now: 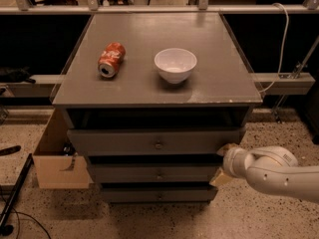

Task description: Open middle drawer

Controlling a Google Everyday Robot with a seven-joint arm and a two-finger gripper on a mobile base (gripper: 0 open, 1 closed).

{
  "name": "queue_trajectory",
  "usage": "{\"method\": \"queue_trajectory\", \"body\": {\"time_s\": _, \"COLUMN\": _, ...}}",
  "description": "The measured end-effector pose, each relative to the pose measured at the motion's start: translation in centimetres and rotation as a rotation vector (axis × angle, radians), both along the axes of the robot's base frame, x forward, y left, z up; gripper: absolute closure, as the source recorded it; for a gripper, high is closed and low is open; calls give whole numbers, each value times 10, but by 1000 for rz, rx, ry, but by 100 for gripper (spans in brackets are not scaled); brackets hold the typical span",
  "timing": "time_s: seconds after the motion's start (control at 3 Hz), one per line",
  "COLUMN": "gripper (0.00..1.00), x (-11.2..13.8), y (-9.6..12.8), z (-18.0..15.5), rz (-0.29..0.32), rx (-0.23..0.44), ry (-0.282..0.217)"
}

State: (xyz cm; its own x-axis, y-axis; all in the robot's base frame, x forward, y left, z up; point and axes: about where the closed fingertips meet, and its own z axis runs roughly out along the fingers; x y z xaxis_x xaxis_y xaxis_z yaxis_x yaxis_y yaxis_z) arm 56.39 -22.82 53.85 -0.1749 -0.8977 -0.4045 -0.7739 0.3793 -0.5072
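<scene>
The grey cabinet has three stacked drawer fronts. The middle drawer is the second one, with a small round metal knob at its centre, and it looks shut. My gripper comes in from the right on a white arm. It is at the right end of the middle drawer front, well to the right of the knob. Its two tan fingertips stand apart, one above the other, and hold nothing.
A red soda can lies on its side and a white bowl stands on the cabinet top. The top drawer front sits just above, the lowest drawer front below. A cardboard box stands on the floor at the left.
</scene>
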Motion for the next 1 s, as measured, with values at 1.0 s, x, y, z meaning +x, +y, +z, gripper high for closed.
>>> {"method": "queue_trajectory", "body": {"time_s": 1.0, "gripper": 0, "x": -23, "y": 41, "z": -29, "rz": 46, "rx": -41, "ry": 140}}
